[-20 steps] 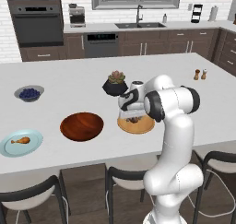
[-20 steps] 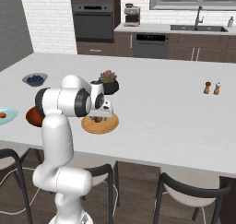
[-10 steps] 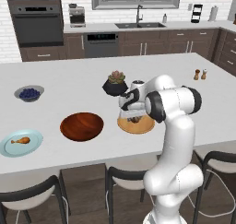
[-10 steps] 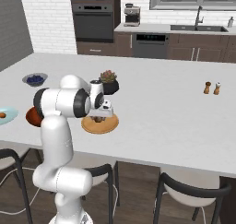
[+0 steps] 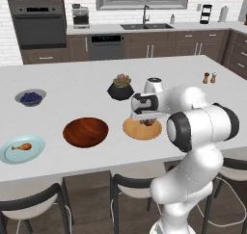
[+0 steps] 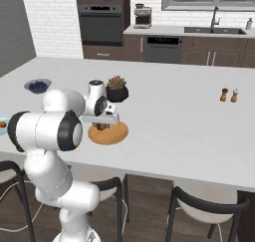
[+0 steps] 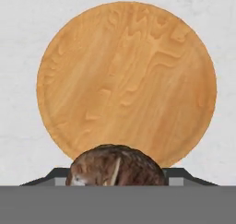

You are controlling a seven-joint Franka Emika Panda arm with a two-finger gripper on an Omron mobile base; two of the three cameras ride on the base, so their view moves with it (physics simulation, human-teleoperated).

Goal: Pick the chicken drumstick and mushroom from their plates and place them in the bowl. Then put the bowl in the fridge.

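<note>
At the bottom centre of the hand view, the gripper [image 7: 115, 184] is clenched on the mushroom [image 7: 116, 165], a rounded, mottled brown lump lifted clear above the wooden plate [image 7: 126, 80], a flat tan-orange disc with wavy grain. In the left base view the glossy reddish-brown bowl [image 5: 86, 131] sits left of centre, and the golden drumstick [image 5: 21, 147] lies on the pale blue plate [image 5: 22, 149] at the far left.
</note>
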